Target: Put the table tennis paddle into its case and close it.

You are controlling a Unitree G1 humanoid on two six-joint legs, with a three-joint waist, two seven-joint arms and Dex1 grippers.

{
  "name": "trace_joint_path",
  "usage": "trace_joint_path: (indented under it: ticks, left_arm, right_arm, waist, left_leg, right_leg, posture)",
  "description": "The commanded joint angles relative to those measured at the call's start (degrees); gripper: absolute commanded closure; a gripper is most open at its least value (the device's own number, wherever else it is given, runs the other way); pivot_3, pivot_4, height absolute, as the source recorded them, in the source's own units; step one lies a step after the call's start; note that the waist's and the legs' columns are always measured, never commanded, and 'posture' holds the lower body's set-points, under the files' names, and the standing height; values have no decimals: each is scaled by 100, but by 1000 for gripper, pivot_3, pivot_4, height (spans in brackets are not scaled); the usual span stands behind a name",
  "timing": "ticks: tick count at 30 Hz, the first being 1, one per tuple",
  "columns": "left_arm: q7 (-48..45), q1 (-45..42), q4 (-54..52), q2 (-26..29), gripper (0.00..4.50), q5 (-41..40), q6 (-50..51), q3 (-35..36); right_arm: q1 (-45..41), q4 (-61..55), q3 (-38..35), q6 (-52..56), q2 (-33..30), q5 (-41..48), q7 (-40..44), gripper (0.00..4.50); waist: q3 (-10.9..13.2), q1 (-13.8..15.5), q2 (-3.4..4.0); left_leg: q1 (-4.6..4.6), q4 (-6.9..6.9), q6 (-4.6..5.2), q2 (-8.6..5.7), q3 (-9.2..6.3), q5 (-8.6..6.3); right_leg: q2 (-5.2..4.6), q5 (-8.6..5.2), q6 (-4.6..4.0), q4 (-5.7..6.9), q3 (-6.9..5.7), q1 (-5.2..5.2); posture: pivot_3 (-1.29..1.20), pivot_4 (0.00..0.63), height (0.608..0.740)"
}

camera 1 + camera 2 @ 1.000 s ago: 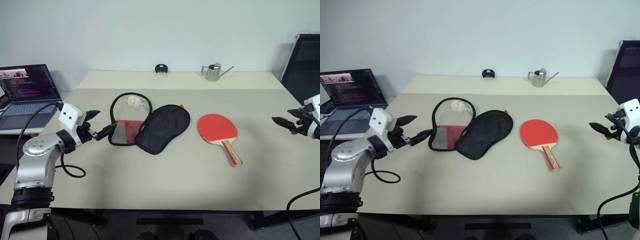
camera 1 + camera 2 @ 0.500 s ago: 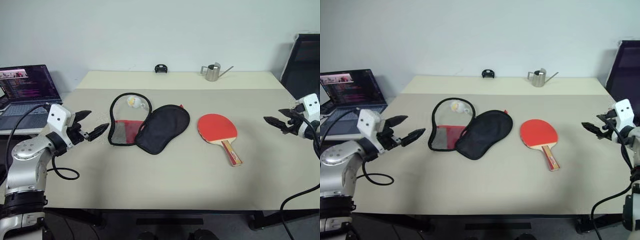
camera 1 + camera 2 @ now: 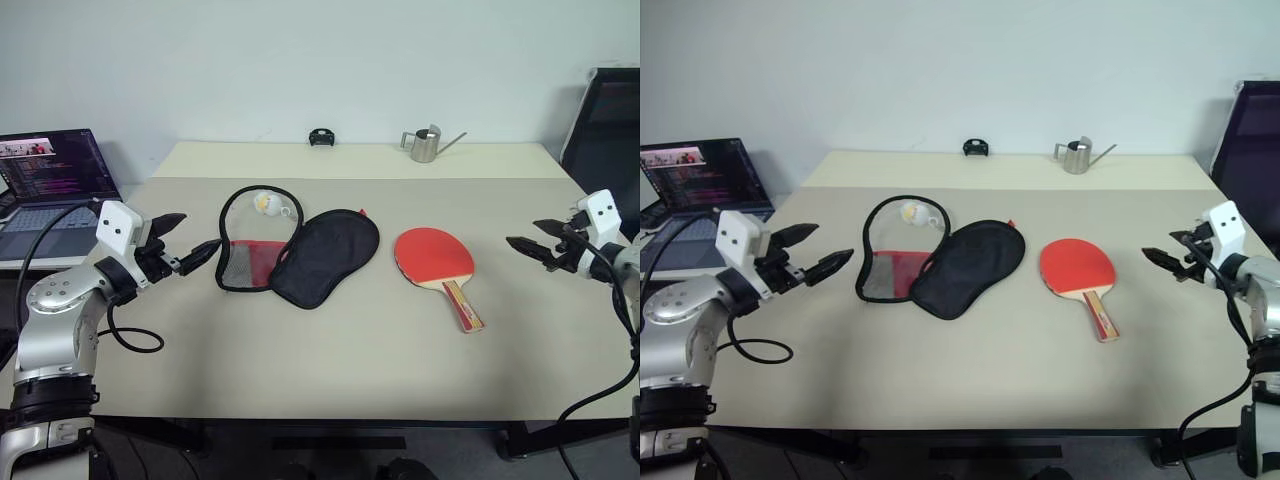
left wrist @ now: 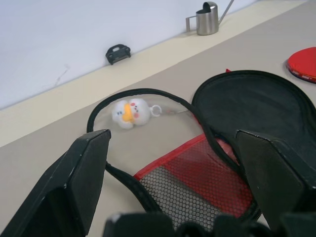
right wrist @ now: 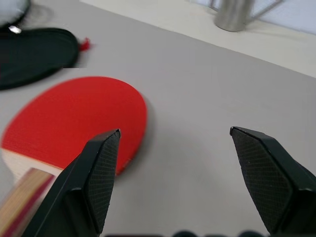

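Observation:
The table tennis paddle lies flat on the table, red face up, with its wooden handle toward the front edge. To its left lies the case, unzipped and spread open: a black flap, a red mesh side and a white plush charm inside the zip loop. My left gripper hovers open just left of the case, pointing at it. My right gripper hangs open to the right of the paddle, apart from it. In the right wrist view the paddle lies ahead of the open fingers.
A laptop stands on a side surface at the far left. A metal watering can and a small black object sit along the table's far edge. A black chair stands at the back right.
My right gripper has swung left over the table toward the paddle, still open. The left gripper has stayed open beside the case. Paddle and case have not moved.

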Motion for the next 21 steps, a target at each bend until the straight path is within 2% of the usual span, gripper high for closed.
trace_joint_path:
  ticks: [1, 5, 9, 15, 21]
  left_arm:
    - [-67, -210, -22, 68, 67, -105, 32, 57]
    - [-228, -341, 99, 13, 67, -145, 87, -30]
    - [-884, -343, 83, 96, 67, -421, 424, -177]
    - [-1880, -281, 4, 382, 67, -833, 1002, -234]
    - [-2386, -353, 209, 716, 67, -773, 1054, -271]
  right_arm:
    - [38, -1213, -19, 685, 255, 399, -286, 631]
    - [199, -2221, 275, 1640, 521, 557, -592, 631]
    - [73, -2754, 586, 2442, 839, 673, -887, 631]
    - [-136, -3198, 950, 3374, 1509, 949, -1281, 631]
    - [-367, -3115, 1339, 4097, 2210, 1076, -1676, 631]
  waist:
    - [0, 0, 0]
    - [0, 21, 0]
    - [0, 22, 0]
    - [1, -23, -2]
    - [1, -94, -2]
  left_leg:
    - [0, 2, 0, 0, -1, 0]
    - [-2, 4, 0, -1, -5, 0]
    - [-2, 5, 0, -2, -6, 0]
    - [-4, 4, 0, -2, -6, 0]
    - [-4, 4, 0, -2, -9, 0]
  right_leg:
    - [1, 0, 0, 2, 0, 0]
    - [0, 0, 0, 3, -2, -1]
    - [0, 0, 0, 3, -2, -1]
    - [2, -1, 0, 10, -2, -7]
    - [3, -1, 0, 12, -2, -8]
  posture:
    - [0, 150, 740]
    - [0, 150, 740]
    - [0, 150, 740]
    - [0, 150, 740]
    - [0, 150, 740]
